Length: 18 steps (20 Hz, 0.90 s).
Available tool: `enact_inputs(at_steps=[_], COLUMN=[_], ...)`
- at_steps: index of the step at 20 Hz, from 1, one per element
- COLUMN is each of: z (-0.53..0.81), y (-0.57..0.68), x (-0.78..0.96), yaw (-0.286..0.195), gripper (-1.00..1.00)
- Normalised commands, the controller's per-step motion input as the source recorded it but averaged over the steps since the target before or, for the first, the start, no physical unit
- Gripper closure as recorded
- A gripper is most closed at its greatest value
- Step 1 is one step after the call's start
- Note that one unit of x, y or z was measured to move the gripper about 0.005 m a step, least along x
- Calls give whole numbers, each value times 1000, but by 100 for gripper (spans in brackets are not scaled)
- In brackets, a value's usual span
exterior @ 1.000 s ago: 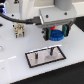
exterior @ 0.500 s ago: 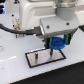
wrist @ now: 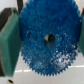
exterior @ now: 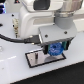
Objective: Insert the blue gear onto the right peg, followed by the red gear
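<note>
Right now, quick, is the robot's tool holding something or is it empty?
Tool: closed on the blue gear, with a green pad pressing on each side of it.

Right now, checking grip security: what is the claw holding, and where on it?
The bright blue toothed plastic gear, pinched at opposite toothed edges by the claw.

A white bench (exterior: 15, 70) fills the foreground — smooth, evenly lit; behind it the robot's base is white and bright.
</note>
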Motion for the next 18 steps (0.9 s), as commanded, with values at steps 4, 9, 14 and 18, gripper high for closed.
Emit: enact_inputs(at_steps=[4,9,14,18], z=[167,333,82,-117], y=[-6,0,-86,-139], x=[19,33,91,102], yaw=[0,0,0,0], gripper=[100,100,100,100])
